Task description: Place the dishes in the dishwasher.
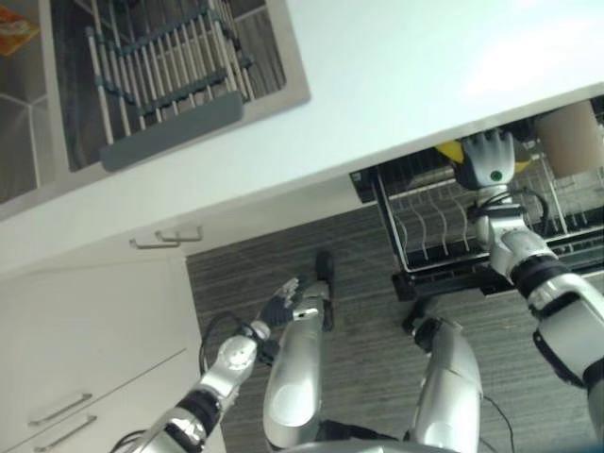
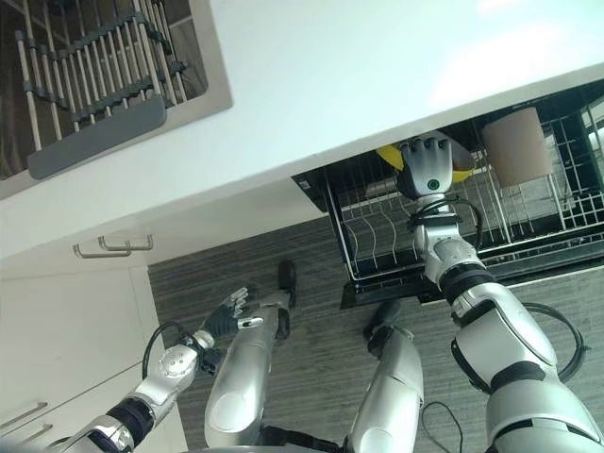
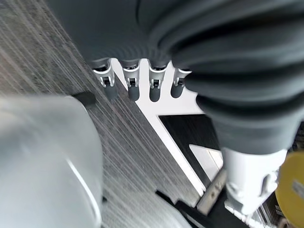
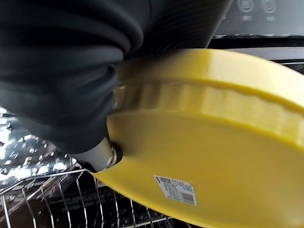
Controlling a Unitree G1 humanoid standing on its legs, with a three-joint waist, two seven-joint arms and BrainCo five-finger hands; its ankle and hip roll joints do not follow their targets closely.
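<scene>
A yellow dish with a ribbed rim is held in my right hand, fingers curled over its edge, just under the counter's lip. It hangs above the pulled-out wire rack of the dishwasher; the dish peeks out on both sides of the hand. In the rack to the right stands a beige cup-like dish. My left hand hangs low over the floor, away from the dishwasher, its fingers straight and holding nothing.
A white counter runs across the view above the rack. At the upper left is a sink with a grey dish-drying rack in it. White cabinet drawers with metal handles lie at the left; grey plank floor lies below.
</scene>
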